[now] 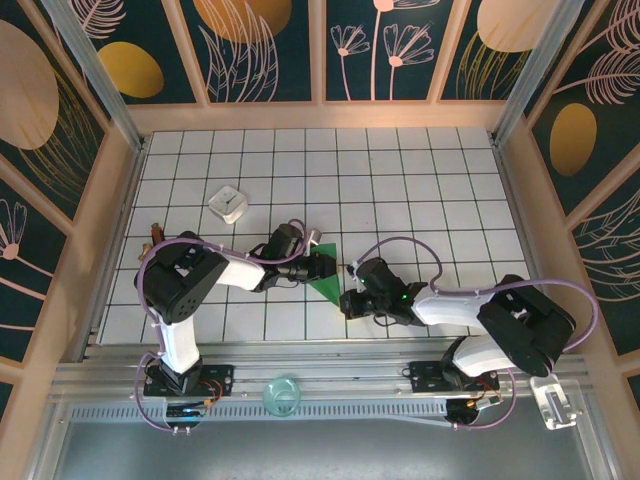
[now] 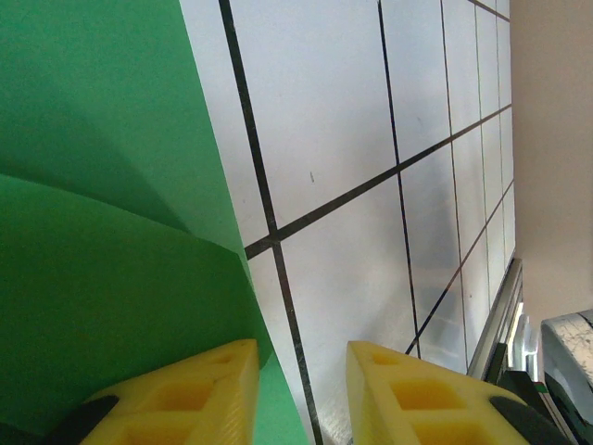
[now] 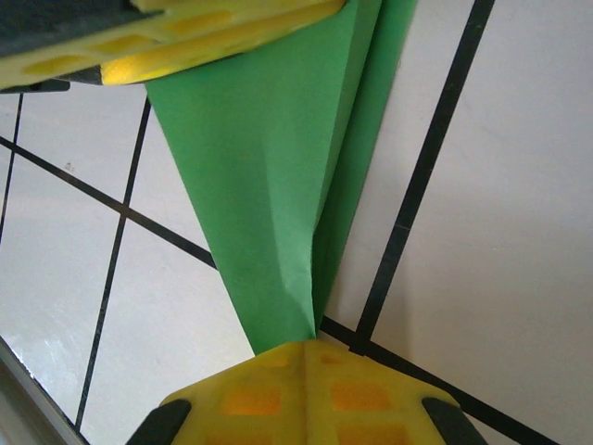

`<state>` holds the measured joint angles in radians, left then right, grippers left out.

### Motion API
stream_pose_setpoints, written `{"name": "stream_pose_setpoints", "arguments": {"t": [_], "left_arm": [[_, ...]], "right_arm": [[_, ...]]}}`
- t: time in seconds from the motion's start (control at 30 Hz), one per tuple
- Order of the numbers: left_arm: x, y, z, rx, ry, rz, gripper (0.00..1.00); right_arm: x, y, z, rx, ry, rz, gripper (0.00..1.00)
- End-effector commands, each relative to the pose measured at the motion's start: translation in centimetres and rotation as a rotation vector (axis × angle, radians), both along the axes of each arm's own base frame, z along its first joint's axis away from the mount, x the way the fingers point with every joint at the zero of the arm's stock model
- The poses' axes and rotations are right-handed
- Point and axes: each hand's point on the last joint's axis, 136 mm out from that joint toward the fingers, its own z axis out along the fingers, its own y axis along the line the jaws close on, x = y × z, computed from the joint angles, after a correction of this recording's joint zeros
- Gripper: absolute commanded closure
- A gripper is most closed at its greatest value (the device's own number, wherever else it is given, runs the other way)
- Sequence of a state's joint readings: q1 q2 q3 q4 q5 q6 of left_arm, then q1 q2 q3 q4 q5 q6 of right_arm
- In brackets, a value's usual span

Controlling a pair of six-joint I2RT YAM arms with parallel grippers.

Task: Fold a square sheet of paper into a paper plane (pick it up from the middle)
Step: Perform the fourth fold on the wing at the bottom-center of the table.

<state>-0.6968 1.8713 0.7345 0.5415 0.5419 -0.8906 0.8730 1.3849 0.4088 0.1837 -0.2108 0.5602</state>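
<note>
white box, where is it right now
In the top view, the white box sits left of centre on the tiles, beyond the left arm.

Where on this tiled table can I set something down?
Bare: the far tile rows between the small white square box and the back wall, and the far right corner. Crowded: near middle, where the left gripper and right gripper meet at the bright-green folded paper.

place: robot lab cell | evidence: gridded tabletop [image 1: 400,170], aluminium rails [image 1: 330,374], leaf-print wall panels [image 1: 270,50]
</note>
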Motion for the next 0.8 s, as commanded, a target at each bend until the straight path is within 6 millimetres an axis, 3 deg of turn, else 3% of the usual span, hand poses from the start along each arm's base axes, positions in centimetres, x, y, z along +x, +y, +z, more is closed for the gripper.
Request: {"name": "stream_pose_setpoints", "arguments": {"t": [0.0, 0.37, 0.77], "left_arm": [[-0.7, 1.5, -3.6, 0.119, 0.059, 0.017, 0.68], [-0.9, 1.7, -4.0, 0.129, 0.064, 0.014, 0.68], [-1.0, 1.8, -3.9, 0.124, 0.065, 0.015, 0.68]], "right_arm": [[-1.3, -1.4, -1.6, -0.064, 0.051, -0.008, 0.95], [0.4, 0.6, 3.3, 0.063, -0.061, 0.012, 0.94], [1.7, 2.2, 1.2, 0.021, -0.036, 0.03, 0.95]]}}
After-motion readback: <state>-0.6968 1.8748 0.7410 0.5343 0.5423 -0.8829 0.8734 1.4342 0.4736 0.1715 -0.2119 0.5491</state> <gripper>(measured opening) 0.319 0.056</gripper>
